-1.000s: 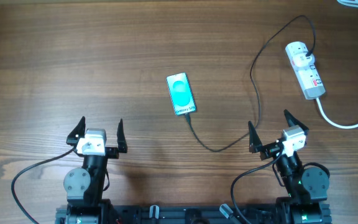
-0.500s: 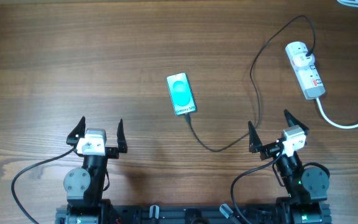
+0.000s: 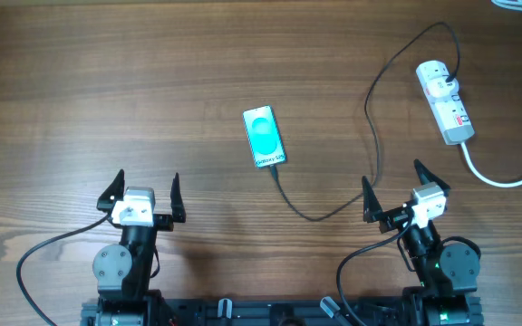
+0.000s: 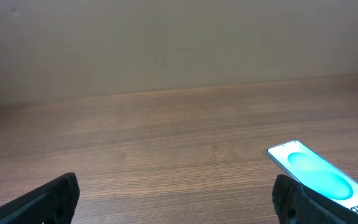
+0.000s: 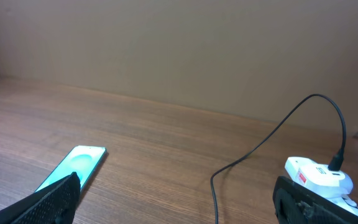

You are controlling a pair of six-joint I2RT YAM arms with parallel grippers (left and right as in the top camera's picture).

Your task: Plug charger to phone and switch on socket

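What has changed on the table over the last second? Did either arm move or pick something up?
Nothing visibly changed. The left gripper and the right gripper stay open and empty at the near side of the table. The phone, the charger and the socket lie just where they were.

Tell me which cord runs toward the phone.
The thin black cable: it loops from the power strip toward the phone. The thick white cord curves off right instead.
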